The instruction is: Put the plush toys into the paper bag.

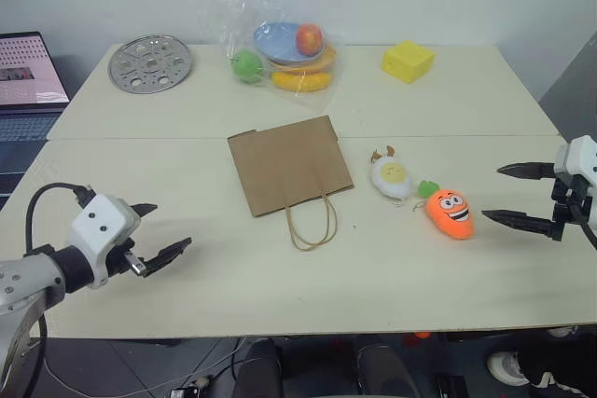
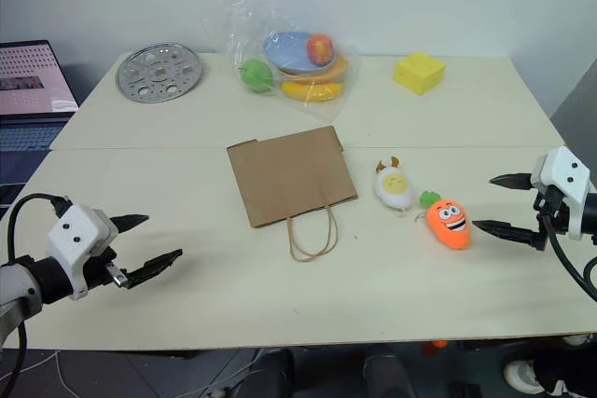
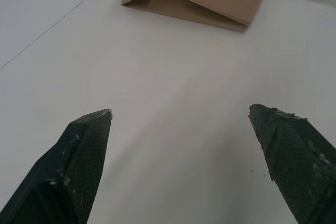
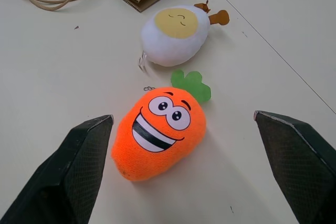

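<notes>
The fuzzy orange carrot plush (image 4: 161, 132) is lying near the table's (image 1: 187, 305) right edge, the white egg plush (image 1: 392, 177) just beside its green top, and the flat brown paper bag (image 1: 287, 163) is resting further left, its twisted loop handles pointing at me. I am holding my right gripper (image 1: 516, 195) wide open and empty, aiming at the carrot, and my left gripper (image 1: 160, 233) equally spread and empty, well apart from the bag. Beyond are sitting wrapped fruit (image 1: 280, 51), a yellow block (image 1: 408, 61) and a perforated metal disc (image 1: 150, 63).

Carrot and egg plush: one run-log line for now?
carrot plush on table, before open right hand | egg plush beside paper bag | bag flat
</notes>
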Robot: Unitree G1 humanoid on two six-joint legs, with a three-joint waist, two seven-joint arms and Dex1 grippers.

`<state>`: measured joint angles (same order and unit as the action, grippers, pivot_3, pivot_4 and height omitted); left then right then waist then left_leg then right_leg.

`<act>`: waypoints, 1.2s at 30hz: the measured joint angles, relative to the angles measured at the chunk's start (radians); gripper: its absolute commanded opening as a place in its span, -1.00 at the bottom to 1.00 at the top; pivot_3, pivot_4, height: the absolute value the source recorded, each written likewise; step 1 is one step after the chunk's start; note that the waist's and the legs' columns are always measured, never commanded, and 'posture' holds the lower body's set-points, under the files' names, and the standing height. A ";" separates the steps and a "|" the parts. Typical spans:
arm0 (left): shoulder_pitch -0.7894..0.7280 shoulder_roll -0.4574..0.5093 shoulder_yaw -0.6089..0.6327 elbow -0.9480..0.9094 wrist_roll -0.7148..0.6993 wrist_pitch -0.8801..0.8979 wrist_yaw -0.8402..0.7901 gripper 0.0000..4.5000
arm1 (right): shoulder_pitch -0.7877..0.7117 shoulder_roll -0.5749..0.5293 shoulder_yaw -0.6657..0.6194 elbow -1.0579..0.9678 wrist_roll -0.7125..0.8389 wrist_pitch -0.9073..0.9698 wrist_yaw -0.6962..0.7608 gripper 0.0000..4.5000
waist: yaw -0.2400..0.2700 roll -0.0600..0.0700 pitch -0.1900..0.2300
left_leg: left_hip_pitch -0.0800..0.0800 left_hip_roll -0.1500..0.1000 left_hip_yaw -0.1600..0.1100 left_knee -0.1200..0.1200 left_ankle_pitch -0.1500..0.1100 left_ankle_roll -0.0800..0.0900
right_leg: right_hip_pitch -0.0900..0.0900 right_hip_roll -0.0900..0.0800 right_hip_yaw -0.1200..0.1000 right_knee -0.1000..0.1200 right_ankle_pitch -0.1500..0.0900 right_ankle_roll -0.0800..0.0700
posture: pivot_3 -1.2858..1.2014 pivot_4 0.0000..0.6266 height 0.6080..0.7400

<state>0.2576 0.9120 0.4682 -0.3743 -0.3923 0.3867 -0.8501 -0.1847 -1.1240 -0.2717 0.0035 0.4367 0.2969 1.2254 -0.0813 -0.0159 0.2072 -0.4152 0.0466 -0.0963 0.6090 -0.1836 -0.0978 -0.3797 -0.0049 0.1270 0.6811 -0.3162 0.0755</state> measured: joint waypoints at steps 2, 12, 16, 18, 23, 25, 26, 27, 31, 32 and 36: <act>-0.004 0.000 0.000 0.005 -0.002 -0.002 -0.013 0.99 | 0.000 0.003 0.000 -0.002 -0.007 0.000 -0.003 1.00 | 0.000 0.000 0.000 | 0.000 0.000 0.000 0.000 0.000 0.000 | 0.000 0.000 0.000 0.000 0.000 0.000 | 0.03 -0.52 1.00; -0.016 0.001 0.007 0.027 0.000 0.003 -0.015 0.99 | 0.008 0.009 0.000 -0.030 -0.015 0.009 -0.005 1.00 | 0.000 0.000 0.000 | 0.000 0.000 0.000 0.000 0.000 0.000 | 0.000 0.000 0.000 0.000 0.000 0.000 | 0.03 -0.52 1.00; -0.016 0.001 0.012 0.027 0.003 0.002 -0.012 0.99 | 0.008 0.017 0.000 -0.030 -0.016 0.011 -0.006 1.00 | 0.000 0.000 0.000 | 0.000 0.000 0.000 0.000 0.000 0.000 | 0.000 0.000 0.000 0.000 0.000 0.000 | 0.03 -0.52 1.00; -0.016 0.001 0.012 0.027 0.010 0.000 -0.011 0.99 | 0.008 0.021 0.000 -0.034 -0.016 0.011 -0.006 1.00 | 0.000 0.000 0.000 | 0.000 0.000 0.000 0.000 0.000 0.000 | 0.000 0.000 0.000 0.000 0.001 0.000 | 0.03 -0.52 1.00; -0.026 -0.001 0.012 0.051 0.042 -0.016 0.008 0.99 | 0.008 0.028 0.000 -0.039 -0.017 0.012 -0.006 1.00 | 0.000 0.000 0.000 | 0.000 0.000 0.000 0.000 0.000 0.000 | 0.000 0.000 0.000 0.000 0.001 0.000 | 0.03 -0.52 1.00; -0.028 -0.006 0.012 0.053 0.035 -0.020 -0.005 0.99 | 0.005 0.028 0.002 -0.039 -0.020 0.012 -0.005 1.00 | 0.000 0.000 0.000 | 0.000 0.000 0.000 0.000 0.000 0.000 | 0.000 0.000 0.000 0.000 0.001 0.000 | 0.03 -0.52 1.00; -0.028 -0.006 0.012 0.054 0.034 -0.021 -0.014 0.99 | 0.004 0.028 0.002 -0.039 -0.020 0.012 -0.005 1.00 | 0.000 0.000 0.000 | 0.000 0.000 0.000 0.000 0.000 0.000 | 0.000 0.000 0.000 0.000 0.001 0.000 | 0.03 -0.52 1.00; -0.027 -0.006 0.012 0.054 0.033 -0.024 -0.019 0.99 | 0.003 0.028 0.003 -0.038 -0.021 0.012 -0.004 1.00 | 0.000 0.000 0.000 | 0.000 0.000 0.000 0.000 0.000 0.000 | 0.000 0.000 0.000 0.000 0.001 0.000 | 0.03 -0.52 1.00; -0.019 -0.014 0.020 0.054 0.030 -0.041 -0.045 0.99 | 0.002 0.028 0.003 -0.037 -0.022 0.012 -0.002 1.00 | 0.000 0.000 0.000 | 0.000 0.000 0.000 0.000 0.000 0.000 | 0.000 0.000 0.000 0.000 0.001 0.000 | 0.03 -0.52 1.00; -0.017 -0.014 0.022 0.054 0.023 -0.045 -0.052 0.99 | 0.002 0.028 0.003 -0.037 -0.022 0.011 -0.002 1.00 | 0.000 0.000 0.000 | 0.000 0.000 0.000 0.000 0.000 0.000 | 0.000 0.000 0.000 0.000 0.001 0.000 | 0.03 -0.52 1.00; -0.016 -0.017 0.026 0.054 0.020 -0.053 -0.058 0.99 | 0.002 0.028 0.003 -0.037 -0.022 0.010 -0.001 1.00 | 0.000 0.000 0.000 | 0.000 0.000 0.000 0.000 0.000 0.000 | 0.000 0.000 0.000 0.000 0.001 0.000 | 0.03 -0.52 1.00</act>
<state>0.2415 0.8954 0.4938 -0.3200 -0.3726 0.3334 -0.9085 -0.1830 -1.0960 -0.2682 -0.0332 0.4150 0.3069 1.2245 -0.0813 -0.0159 0.2072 -0.4152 0.0466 -0.0961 0.6091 -0.1836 -0.0978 -0.3796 -0.0050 0.1270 0.6813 -0.3155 0.0754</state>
